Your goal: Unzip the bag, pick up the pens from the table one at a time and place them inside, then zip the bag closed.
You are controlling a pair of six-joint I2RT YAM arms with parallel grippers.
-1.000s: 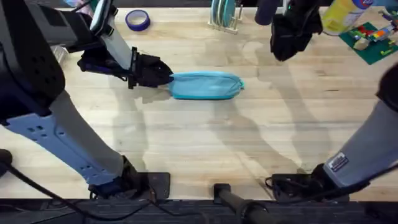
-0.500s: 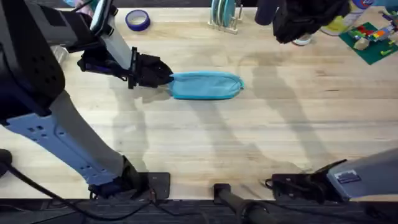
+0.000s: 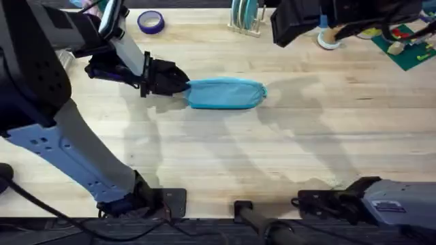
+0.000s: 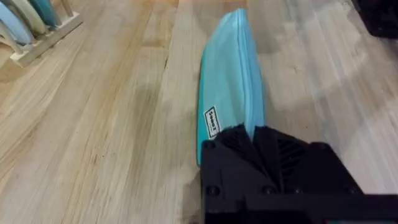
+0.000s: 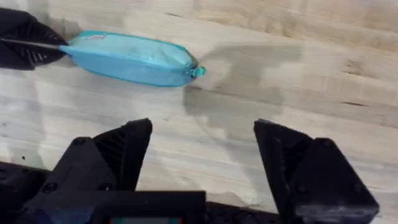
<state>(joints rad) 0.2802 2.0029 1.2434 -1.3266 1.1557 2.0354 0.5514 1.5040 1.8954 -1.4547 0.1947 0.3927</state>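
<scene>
The light blue bag [image 3: 225,93] lies flat on the bench [image 3: 286,143], its zipper closed along its length. The left gripper [image 3: 178,84] has its fingers [image 4: 249,140] clenched on the bag's left end. The right gripper [image 5: 202,149] hovers well apart above the bench's far edge, its fingers [image 5: 134,146] spread wide with nothing between them.

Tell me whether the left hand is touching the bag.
Touching. In the left wrist view the left hand is closed on the near end of the bag, with no gap.
</scene>
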